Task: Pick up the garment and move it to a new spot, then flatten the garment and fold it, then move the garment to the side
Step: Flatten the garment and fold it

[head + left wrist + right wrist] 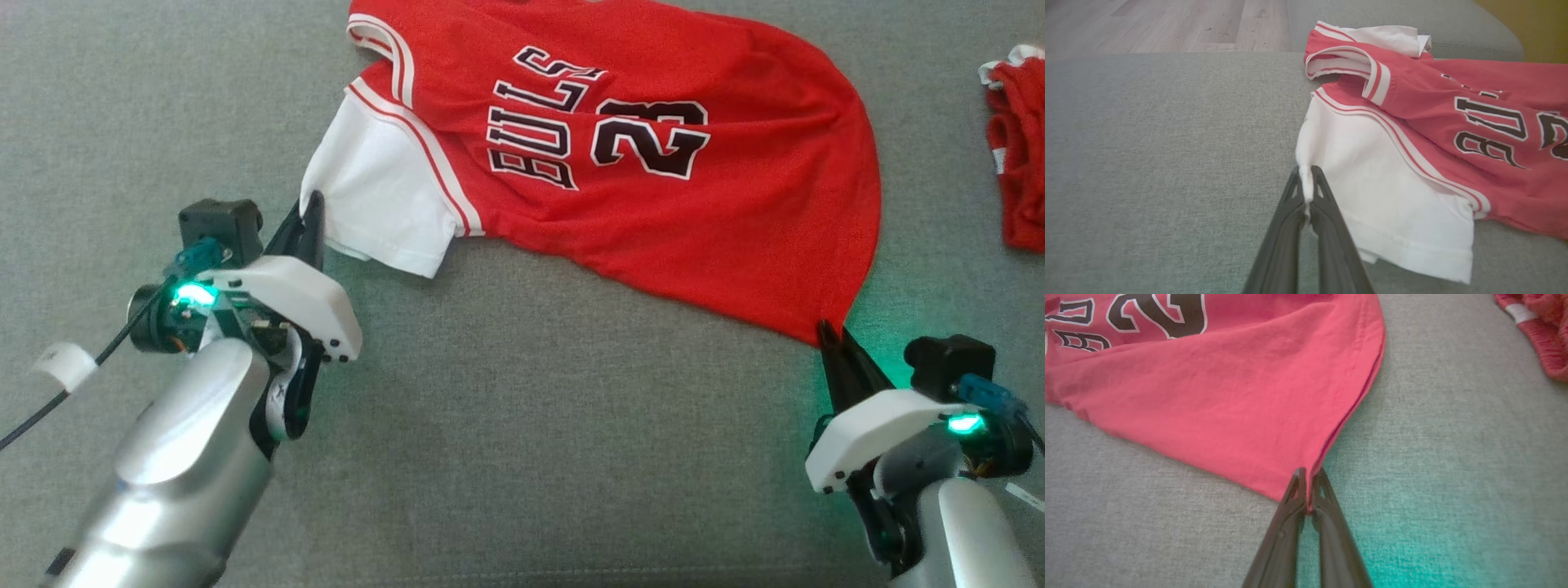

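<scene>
While the red jersey (653,163) lies spread across the far half of the grey cushion (522,457), the left gripper (313,214) has its jaws clamped on the edge of the white sleeve (384,196) at the left. The right gripper (826,336) has its jaws clamped on the near right hem corner. The print shows 23. Another red garment (1016,155) lies well apart at the far right.
</scene>
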You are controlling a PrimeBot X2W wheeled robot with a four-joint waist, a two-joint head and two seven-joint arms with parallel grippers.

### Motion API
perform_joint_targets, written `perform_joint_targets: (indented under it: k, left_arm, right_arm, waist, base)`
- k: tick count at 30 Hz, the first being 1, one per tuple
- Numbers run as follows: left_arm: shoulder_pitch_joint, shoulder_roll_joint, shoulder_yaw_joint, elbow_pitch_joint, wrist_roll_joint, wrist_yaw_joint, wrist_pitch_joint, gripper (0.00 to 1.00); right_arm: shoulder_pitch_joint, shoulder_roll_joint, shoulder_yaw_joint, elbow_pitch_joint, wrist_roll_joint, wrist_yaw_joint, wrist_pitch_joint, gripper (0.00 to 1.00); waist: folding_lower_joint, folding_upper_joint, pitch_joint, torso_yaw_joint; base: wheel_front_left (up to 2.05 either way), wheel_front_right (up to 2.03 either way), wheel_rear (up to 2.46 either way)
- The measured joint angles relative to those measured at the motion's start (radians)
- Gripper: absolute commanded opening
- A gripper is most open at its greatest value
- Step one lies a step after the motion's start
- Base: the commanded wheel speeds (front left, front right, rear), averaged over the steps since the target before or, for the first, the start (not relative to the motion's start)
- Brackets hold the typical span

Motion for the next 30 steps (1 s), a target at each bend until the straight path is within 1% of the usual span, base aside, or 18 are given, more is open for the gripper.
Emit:
perform_joint_targets:
  k: [2,7,9,13,19,22,23,26,30]
  left_arm:
    - [0.005,0.001,0.001,-0.01,0.0,0.0,0.0,0.0]
    - [0.048,0.002,0.018,-0.041,-0.04,-0.006,-0.01,0.0]
    - [0.065,0.001,0.032,-0.063,-0.07,-0.018,-0.017,0.0]
    - [0.095,0.002,0.057,-0.128,-0.104,-0.028,-0.027,0.0]
    - [0.116,0.041,0.081,-0.292,-0.12,-0.023,-0.019,0.0]
    - [0.116,0.082,0.098,-0.415,-0.118,-0.002,-0.004,0.0]
    - [0.116,0.082,0.098,-0.415,-0.118,-0.002,-0.004,0.0]
    - [0.112,0.119,0.122,-0.549,-0.104,0.023,0.02,0.0]
    - [0.054,0.173,0.151,-0.705,-0.073,0.049,0.057,0.0]
  right_arm:
    - [-0.007,0.0,0.0,0.013,0.012,0.0,-0.003,0.0]
    - [-0.035,0.0,-0.007,0.018,0.057,0.0,-0.047,0.0]
    - [-0.049,0.0,-0.025,0.005,0.063,0.0,-0.059,0.0]
    - [-0.066,0.0,-0.055,-0.05,0.076,0.0,-0.069,0.0]
    - [-0.073,0.0,-0.123,-0.175,0.072,0.0,-0.053,0.0]
    - [-0.075,0.0,-0.146,-0.277,0.057,0.0,-0.018,0.0]
    - [-0.075,0.0,-0.146,-0.277,0.057,0.0,-0.018,0.0]
    - [-0.078,0.0,-0.165,-0.389,0.05,0.0,0.025,0.0]
    - [-0.094,0.0,-0.186,-0.518,0.03,0.0,0.088,0.0]
  waist:
    - [0.0,0.0,-0.009,0.001]
    - [0.0001,0.0,-0.049,-0.001]
    - [0.0,0.0,-0.074,-0.002]
    - [0.0,0.0,-0.139,-0.004]
    - [-0.0001,0.0,-0.264,0.0]
    - [-0.0002,0.0,-0.329,0.003]
    - [-0.0002,0.0,-0.329,0.003]
    - [-0.0003,0.0001,-0.382,0.004]
    - [-0.0003,0.0,-0.434,0.002]
  base:
    - [0.0,0.0,0.0]
    - [0.0,0.0,0.0]
    - [0.0,0.0,0.0]
    - [0.0,0.0,0.0]
    - [0.0,0.0,0.0]
    - [0.0,0.0,0.0]
    - [0.0,0.0,0.0]
    - [0.0,0.0,0.0]
    - [0.0,0.0,0.0]
